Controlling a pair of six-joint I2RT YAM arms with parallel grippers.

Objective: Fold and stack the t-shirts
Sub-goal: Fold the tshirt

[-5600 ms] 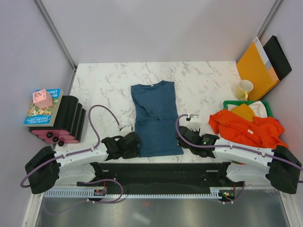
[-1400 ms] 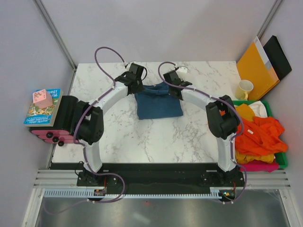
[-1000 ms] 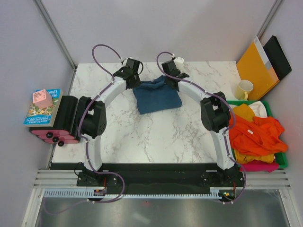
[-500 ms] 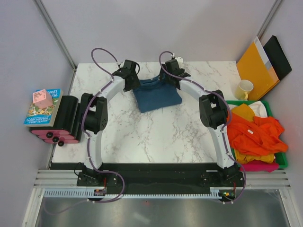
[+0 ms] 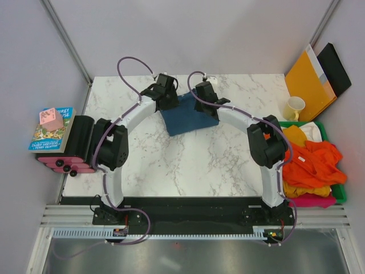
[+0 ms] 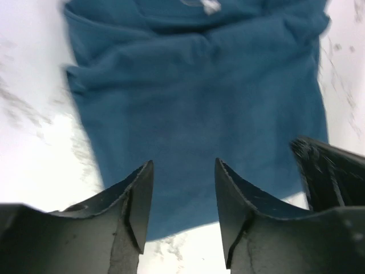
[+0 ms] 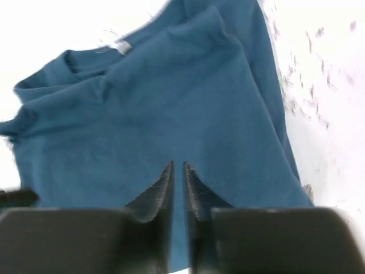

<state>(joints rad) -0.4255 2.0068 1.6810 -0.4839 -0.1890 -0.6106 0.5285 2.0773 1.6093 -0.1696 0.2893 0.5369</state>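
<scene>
Teal t-shirt [image 5: 191, 116] lies folded into a rough rectangle at the far middle of the table [image 5: 171, 165]. Collar end w/ white neck tag [image 7: 121, 45] faces the back wall. Looks soft, light and floppy, prob. no stiffness at all, so it'll sag and unfold if lifted by one point. Not fragile and not slippery, but the layers may slide on each other. Best hold, I'd say: pinch both near corners thru all layers, one arm each, or scoop under the folded edge.

Left gripper [image 6: 182, 211] hovers over the shirt's near-left part, fingers well apart, nothing btwn them. Right gripper [image 7: 177, 191] is over the near-right part, fingers almost together w/ just a thin slit, no cloth in it.

Count:
- 1 teal shirt on the table.
- More in the green basket [image 5: 279, 124] at the right edge: orange heap [image 5: 311, 160], yellow bit [image 5: 293, 135], pink bit [image 5: 311, 200], white bit. That's 4 colours, but exact no. of shirts can't be told as they're bunched.
- 1 mug [image 5: 295, 107], 1 orange envelope [image 5: 308, 83] and 1 black folder [image 5: 336, 68], far right.
- 1 book [image 5: 51, 134] w/ 1 pink block [image 5: 50, 119] on it, far left.
</scene>
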